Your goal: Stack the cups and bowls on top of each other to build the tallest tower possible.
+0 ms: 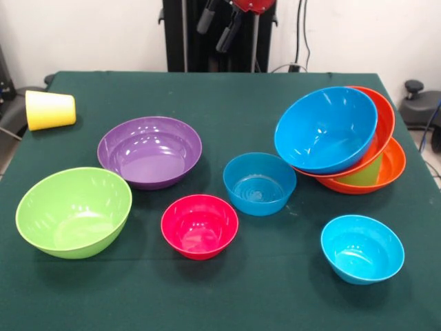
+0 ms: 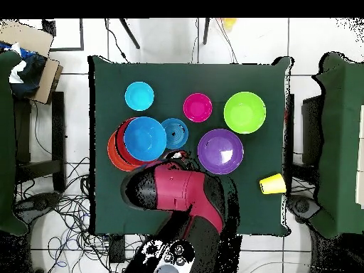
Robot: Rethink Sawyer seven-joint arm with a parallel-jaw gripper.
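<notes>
At the right, the tower is a leaning pile. A large blue bowl [image 1: 326, 129] [image 2: 145, 138] tilts inside an orange bowl [image 1: 381, 121]. A light green cup [image 1: 365, 172] is wedged above a second orange bowl [image 1: 391, 169] [image 2: 114, 153]. Loose on the green table [image 1: 227, 96] are a purple bowl [image 1: 149, 152] [image 2: 220, 151], a lime bowl [image 1: 74, 212] [image 2: 244, 112], a pink-red bowl [image 1: 200, 226] [image 2: 197, 107], a blue bowl [image 1: 259, 183] [image 2: 175, 132] and a cyan bowl [image 1: 362, 248] [image 2: 139, 96]. A yellow cup [image 1: 49, 110] [image 2: 271, 184] lies on its side. My gripper [image 1: 219, 26] hangs open and empty, high at the far edge.
My red arm [image 2: 181, 188] covers the robot-side part of the table in the overhead view. The yellow cup lies close to the table's edge. Cables and dark chairs [image 2: 21, 142] surround the table, and a cardboard box [image 2: 28, 43] sits off one corner.
</notes>
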